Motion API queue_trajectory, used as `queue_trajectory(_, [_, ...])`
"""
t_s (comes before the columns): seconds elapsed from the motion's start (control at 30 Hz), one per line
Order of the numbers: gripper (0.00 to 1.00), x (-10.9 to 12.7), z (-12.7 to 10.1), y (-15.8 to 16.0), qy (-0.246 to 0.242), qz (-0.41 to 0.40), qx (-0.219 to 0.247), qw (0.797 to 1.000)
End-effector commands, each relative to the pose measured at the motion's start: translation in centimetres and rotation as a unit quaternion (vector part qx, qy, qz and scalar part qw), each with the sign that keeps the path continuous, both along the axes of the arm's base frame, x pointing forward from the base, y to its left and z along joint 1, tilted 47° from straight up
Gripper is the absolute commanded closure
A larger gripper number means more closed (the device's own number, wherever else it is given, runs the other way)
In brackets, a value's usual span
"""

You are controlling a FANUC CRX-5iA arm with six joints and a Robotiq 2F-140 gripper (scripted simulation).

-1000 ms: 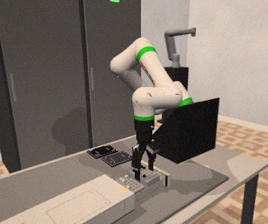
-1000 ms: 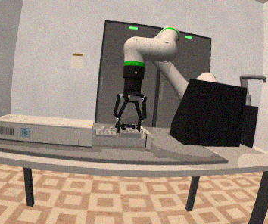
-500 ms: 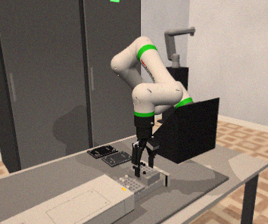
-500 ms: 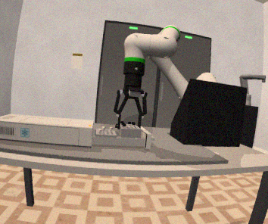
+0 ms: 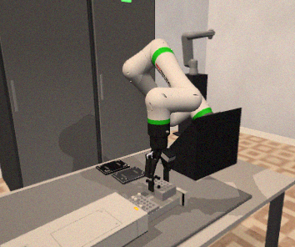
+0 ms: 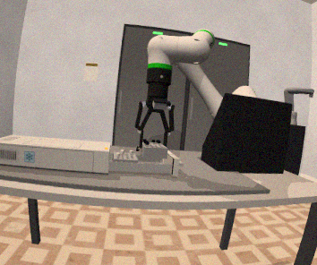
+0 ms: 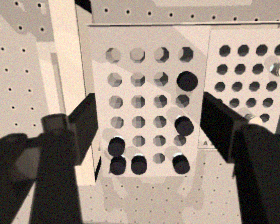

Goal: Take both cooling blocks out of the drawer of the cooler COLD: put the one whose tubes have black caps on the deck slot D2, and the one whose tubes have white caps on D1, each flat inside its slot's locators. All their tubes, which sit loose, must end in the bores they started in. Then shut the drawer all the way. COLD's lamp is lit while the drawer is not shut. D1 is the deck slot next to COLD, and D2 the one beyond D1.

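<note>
My gripper (image 5: 157, 183) (image 6: 152, 144) (image 7: 148, 107) is shut on the sides of the cooling block with black-capped tubes (image 5: 165, 189) (image 6: 155, 152) (image 7: 148, 65). It holds the block level over the outer end of COLD's open drawer (image 5: 178, 199) (image 6: 163, 168), a little higher than the other block. Several black caps (image 7: 187, 80) show in its bores. The block with white-capped tubes (image 5: 143, 203) (image 6: 124, 155) (image 7: 251, 65) sits in the drawer next to the cooler COLD (image 5: 87, 221) (image 6: 45, 154). COLD's orange lamp (image 5: 136, 208) is lit.
Two dark deck slots lie behind the drawer, the nearer one (image 5: 127, 174) and the farther one (image 5: 112, 167). A big black box (image 5: 210, 142) (image 6: 251, 134) stands to the right of the drawer. Tall grey cabinets stand behind the table.
</note>
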State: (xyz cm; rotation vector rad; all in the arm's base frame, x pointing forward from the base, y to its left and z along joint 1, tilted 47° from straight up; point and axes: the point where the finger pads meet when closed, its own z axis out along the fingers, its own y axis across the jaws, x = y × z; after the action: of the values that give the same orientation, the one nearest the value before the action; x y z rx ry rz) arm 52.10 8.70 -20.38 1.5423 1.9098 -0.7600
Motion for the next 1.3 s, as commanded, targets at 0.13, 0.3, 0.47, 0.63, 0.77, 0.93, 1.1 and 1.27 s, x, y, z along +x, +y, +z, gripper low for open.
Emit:
queue_trajectory(0.13, [0.90, 0.0, 0.6, 0.7, -0.001, 0.001, 0.001, 1.000])
queue_trajectory(0.3, [0.90, 0.0, 1.0, 1.1, -0.001, 0.001, 0.001, 1.000])
queue_trajectory(0.47, [0.90, -0.1, 1.3, 1.5, -0.001, 0.001, 0.001, 1.000])
queue_trajectory(0.63, [0.90, -0.1, 1.8, 2.0, -0.001, 0.001, 0.001, 1.000])
queue_trajectory(0.77, [0.90, -0.2, 2.1, 2.4, -0.001, 0.001, 0.001, 1.000])
queue_trajectory(0.93, [0.90, -0.2, 2.4, 2.7, -0.001, 0.001, 0.001, 1.000])
queue_trajectory(1.1, [0.90, -0.2, 2.9, 3.1, -0.001, 0.001, 0.001, 1.000])
queue_trajectory(1.27, [0.90, -0.3, 3.3, 3.6, -0.001, 0.001, 0.001, 1.000])
